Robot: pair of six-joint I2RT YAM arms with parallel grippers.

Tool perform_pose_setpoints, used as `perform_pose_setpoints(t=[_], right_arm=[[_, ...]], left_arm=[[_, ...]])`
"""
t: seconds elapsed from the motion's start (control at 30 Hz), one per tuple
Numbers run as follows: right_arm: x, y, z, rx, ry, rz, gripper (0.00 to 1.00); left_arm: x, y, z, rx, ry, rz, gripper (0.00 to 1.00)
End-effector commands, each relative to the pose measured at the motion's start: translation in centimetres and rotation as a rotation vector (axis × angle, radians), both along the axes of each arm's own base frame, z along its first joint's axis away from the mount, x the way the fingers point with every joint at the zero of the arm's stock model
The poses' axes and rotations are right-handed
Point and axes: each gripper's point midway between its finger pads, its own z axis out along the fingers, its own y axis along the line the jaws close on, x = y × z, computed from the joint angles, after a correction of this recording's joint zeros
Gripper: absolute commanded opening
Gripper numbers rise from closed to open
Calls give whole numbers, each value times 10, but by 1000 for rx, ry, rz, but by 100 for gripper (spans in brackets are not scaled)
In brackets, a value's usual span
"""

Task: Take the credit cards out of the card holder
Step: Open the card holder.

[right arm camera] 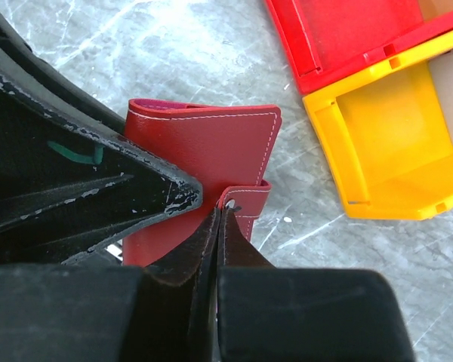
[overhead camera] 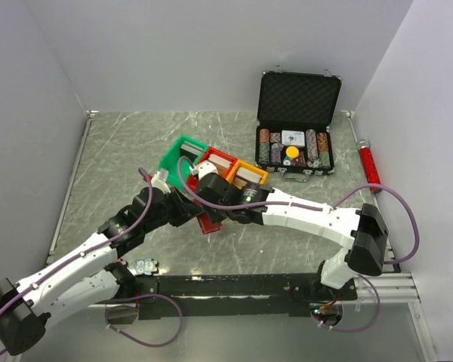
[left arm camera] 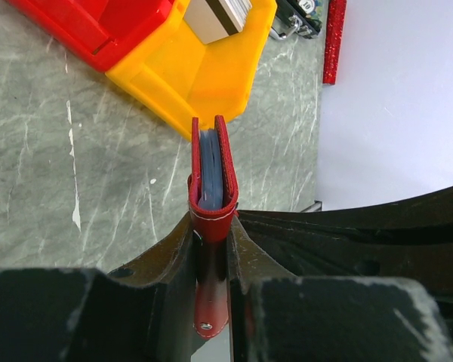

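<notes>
Closest to us, we are seeing the two arms reaching in from the near edge and meeting over the middle of the marbled surface (overhead camera: 106, 151). The left fingers (left arm camera: 177, 249) are clamping the card holder (left arm camera: 225, 173), one finger pressing on each dark-red cover. From the left wrist it is showing edge-on, with its far end pointing toward the bins. Between the covers the credit cards (left arm camera: 208, 170) are showing as a pale blue-grey stack, sitting tucked inside and not poking past the rim.

The right fingers (right arm camera: 211, 234) are clenched tight. Their tips are meeting on the free end of the strap tab (right arm camera: 249, 197), right by its snap, where the tab is wrapping round the holder's edge. The card holder is hanging above the surface, not touching it.

Just beyond it, a yellow bin (left arm camera: 211, 83), a red bin (left arm camera: 98, 23) and a green bin (overhead camera: 183, 154) are lining up side by side, with grey-brown card decks (overhead camera: 219, 160) lying in them. Farther back, an open black chip case (overhead camera: 298, 98) is standing with rows of chips in its tray. A red tube (overhead camera: 370, 162) is lying along the right wall.
</notes>
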Motion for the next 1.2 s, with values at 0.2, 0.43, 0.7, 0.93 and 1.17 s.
perform_pose_setpoints(t=[0.2,0.43,0.7,0.93,1.17], right_arm=[[7,-23,-2,-73,-31,-45,0],[0,-24,4,-37,-13,-30,0],[0,-31,8,-11,-3,-42,0],[0,-37,12,9,-1,-58,0],[0,-43,16,25,-1,-67,0]], left_arm=[[-10,-15,66,-212,-107,-61,1],[-8,-10,61,-188,-106,-37,1],[-6,-5,59,-162,-111,-17,1],[-5,-3,55,-150,-108,-6,1],[-4,-2,50,-140,-103,0,1]])
